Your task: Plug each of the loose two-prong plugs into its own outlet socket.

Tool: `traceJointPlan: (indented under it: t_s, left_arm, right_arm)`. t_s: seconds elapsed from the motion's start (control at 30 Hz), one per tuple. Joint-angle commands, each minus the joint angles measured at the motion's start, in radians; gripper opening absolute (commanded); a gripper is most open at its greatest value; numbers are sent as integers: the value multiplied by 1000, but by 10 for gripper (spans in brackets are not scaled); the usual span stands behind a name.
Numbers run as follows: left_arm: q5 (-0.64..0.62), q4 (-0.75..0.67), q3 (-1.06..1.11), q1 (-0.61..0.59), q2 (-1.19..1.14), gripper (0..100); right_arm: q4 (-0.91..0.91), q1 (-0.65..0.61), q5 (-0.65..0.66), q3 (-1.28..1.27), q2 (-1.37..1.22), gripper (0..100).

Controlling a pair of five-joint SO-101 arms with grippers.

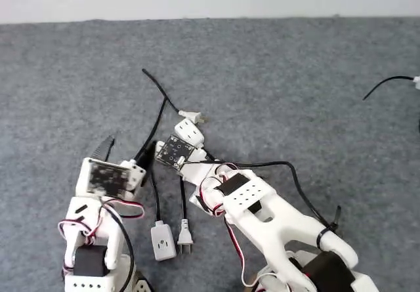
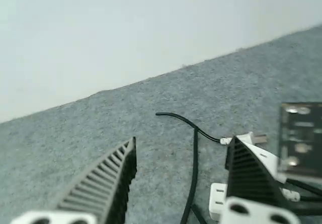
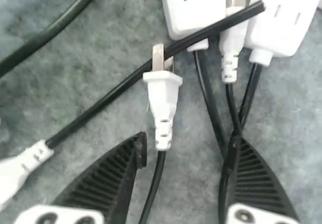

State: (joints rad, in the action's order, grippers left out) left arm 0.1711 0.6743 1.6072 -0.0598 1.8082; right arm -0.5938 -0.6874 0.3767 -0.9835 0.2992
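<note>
Right gripper hovering over cords, jaws apart, gripping nothing. Loose two-prong plug lying just ahead of its fingertips, prongs bare. Nearest outlet socket sitting beyond plug. Left gripper gaping, empty. Seemingly no plug inserted yet; all plugging remaining.

Bright, even, diffuse lighting in all three views. High view: the grey mat is uniformly lit; the arm casts only a faint, soft-edged shadow close beneath itself. Left wrist view: the wall is pale and free of glare. Right wrist view: the plug throws a thin, soft shadow, and a black cord carries a mild sheen.
</note>
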Motion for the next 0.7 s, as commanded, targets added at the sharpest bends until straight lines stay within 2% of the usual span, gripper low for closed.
traceJointPlan:
  t_s: [0.0, 0.17, 0.4, 0.67]
  left_arm:
    - [-35, -34, -31, -28, 20, 280]
    - [-34, -34, -31, -29, 20, 280]
    - [-34, -34, -31, -28, 20, 280]
    - [-32, -34, -31, -26, 20, 280]
  right_arm:
    - [47, -5, -35, 74, -19, 263]
    - [44, -8, -44, 160, -160, 263]
    - [-70, -10, -48, 344, -332, 263]
    - [-88, -12, -48, 382, -378, 260]
